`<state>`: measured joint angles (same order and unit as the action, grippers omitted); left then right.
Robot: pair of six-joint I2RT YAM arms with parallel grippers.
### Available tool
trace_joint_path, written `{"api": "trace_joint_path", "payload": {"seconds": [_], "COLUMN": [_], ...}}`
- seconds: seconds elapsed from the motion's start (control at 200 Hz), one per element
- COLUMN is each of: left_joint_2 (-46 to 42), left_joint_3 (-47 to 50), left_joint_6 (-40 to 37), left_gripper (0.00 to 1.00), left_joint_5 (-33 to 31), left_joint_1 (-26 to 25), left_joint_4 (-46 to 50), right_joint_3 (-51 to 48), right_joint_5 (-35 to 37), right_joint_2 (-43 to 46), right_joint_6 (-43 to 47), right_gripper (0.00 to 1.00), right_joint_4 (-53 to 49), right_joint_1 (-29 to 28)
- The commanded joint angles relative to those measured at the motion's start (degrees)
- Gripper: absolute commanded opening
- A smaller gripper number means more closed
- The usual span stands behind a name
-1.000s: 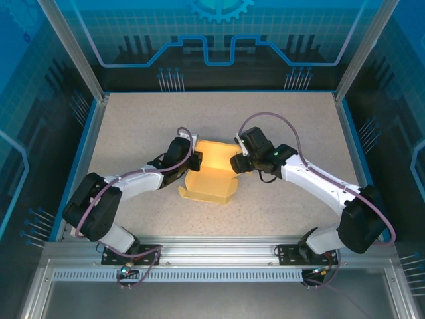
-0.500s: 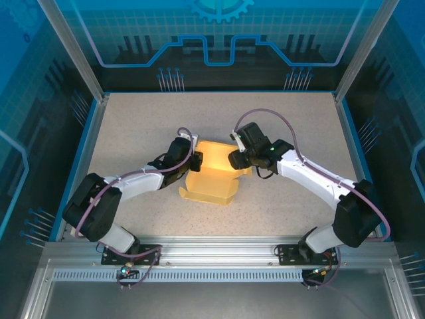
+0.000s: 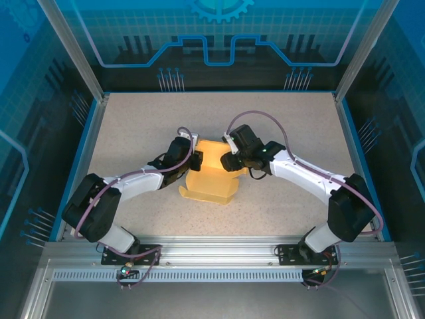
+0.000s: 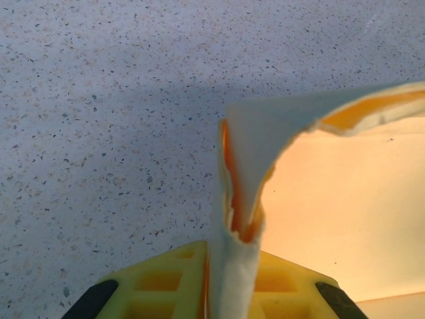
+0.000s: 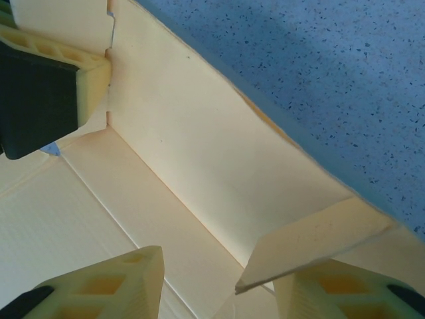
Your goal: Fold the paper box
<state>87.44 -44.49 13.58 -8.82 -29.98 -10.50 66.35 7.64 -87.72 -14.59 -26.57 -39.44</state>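
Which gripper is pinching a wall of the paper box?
The left gripper: it is shut on a raised wall of the paper box. The right gripper stands half open.

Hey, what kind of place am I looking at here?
Most likely a robot test cell or demo booth: a speckled table fenced by metal posts and blue panels printed with circuit lines, with a left arm and a right arm bolted at its near edge, handling a paper box.

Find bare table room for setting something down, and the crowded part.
Bare table runs along its far edge beyond the box, at both far corners, and between box and near edge. The middle is crowded: left hand and right hand flank the box.
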Motion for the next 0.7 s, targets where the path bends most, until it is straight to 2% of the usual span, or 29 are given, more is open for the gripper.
{"api": "trace_joint_path", "payload": {"seconds": [0.0,0.245,0.695], "left_joint_2": [-1.8,-1.3,-0.9], "left_joint_3": [-0.8,-0.8,-1.0], "left_joint_6": [-0.2,-0.1,0.1], "left_gripper": [0.15,0.15,0.15], "left_joint_5": [-0.8,-1.7,-1.7], "left_joint_1": [-0.5,-0.5,-0.5], "left_joint_4": [0.2,-0.5,-0.9], "right_joint_3": [0.7,-1.8,-9.6], "right_joint_5": [1.6,3.7,2.3], "right_joint_2": [0.3,3.2,8.3], "right_joint_6": [-0.8,-2.3,-10.8], "right_gripper": [0.47,0.51,0.59], "right_joint_4": [2.4,-2.6,-6.0], "right_joint_1": [-0.8,-1.2,-0.9]}}
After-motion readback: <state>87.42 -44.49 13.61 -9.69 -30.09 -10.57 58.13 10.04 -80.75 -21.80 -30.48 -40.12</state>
